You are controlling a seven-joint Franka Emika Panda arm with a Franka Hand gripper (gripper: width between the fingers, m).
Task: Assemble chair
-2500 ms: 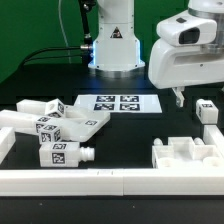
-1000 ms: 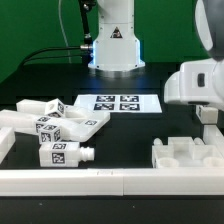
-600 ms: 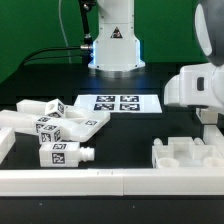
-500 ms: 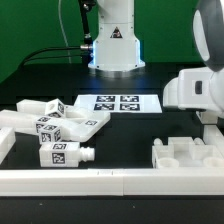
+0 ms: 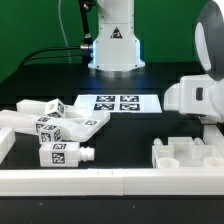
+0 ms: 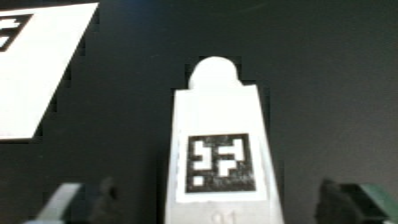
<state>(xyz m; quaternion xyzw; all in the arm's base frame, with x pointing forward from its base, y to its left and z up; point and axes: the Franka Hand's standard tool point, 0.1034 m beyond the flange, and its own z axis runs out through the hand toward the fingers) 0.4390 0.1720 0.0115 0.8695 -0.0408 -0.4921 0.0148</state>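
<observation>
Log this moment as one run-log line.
phase: pre-grasp | end effector: open, straddling tagged chair piece, gaps either side | loose chair pieces: heaped at exterior view's left

The arm [image 5: 200, 98] hung low at the exterior view's right, its end effector [image 6: 210, 203] tilted closer to sideways than down, fingers [image 6: 71, 203] spread apart.

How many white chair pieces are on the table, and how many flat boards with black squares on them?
Chair pieces in the heap: 4 (they overlap, so I am not sure)
Boxy seat: 1
Long piece below the open hand: 1
Marker board: 1
Total: 7
</observation>
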